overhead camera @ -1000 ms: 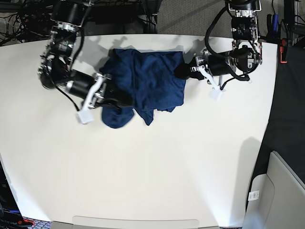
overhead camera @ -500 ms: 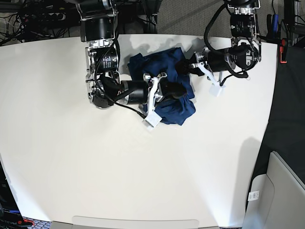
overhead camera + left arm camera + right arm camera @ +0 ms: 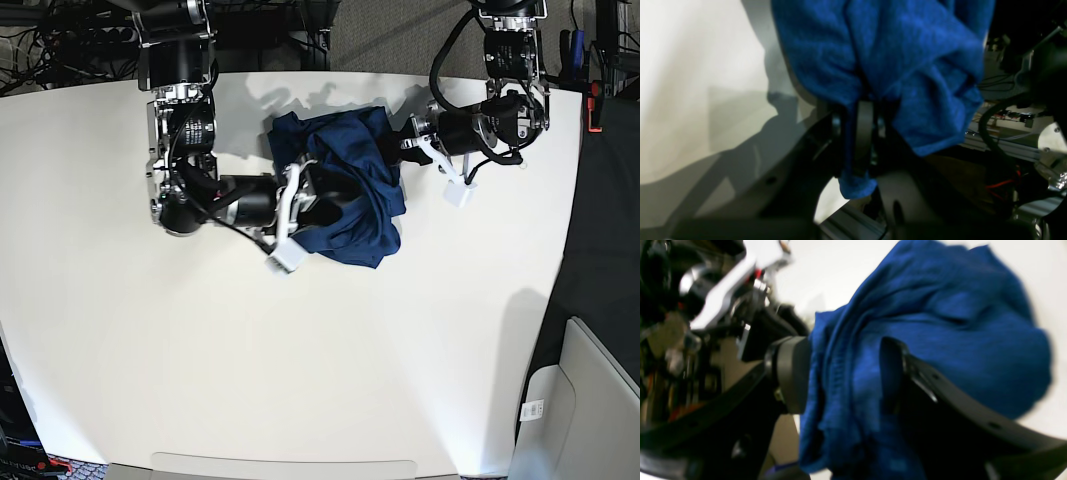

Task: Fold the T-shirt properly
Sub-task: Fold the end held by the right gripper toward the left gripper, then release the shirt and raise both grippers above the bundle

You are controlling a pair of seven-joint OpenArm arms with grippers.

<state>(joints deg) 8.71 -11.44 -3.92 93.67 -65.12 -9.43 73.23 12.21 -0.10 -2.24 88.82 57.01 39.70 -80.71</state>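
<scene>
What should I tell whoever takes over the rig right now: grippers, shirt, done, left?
Left gripper: shut on an edge of the T-shirt, at its far right side in the base view.
Right gripper: open over the shirt, not gripping.
Shirt: bunched on the white table, toward its far side.
Done: shirt gathered into a small bundle; no neat fold visible.
Left: probably regrip with the right, then straighten, fold and flatten.

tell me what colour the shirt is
The shirt is dark blue, plain; the right wrist view shows it best.
</scene>
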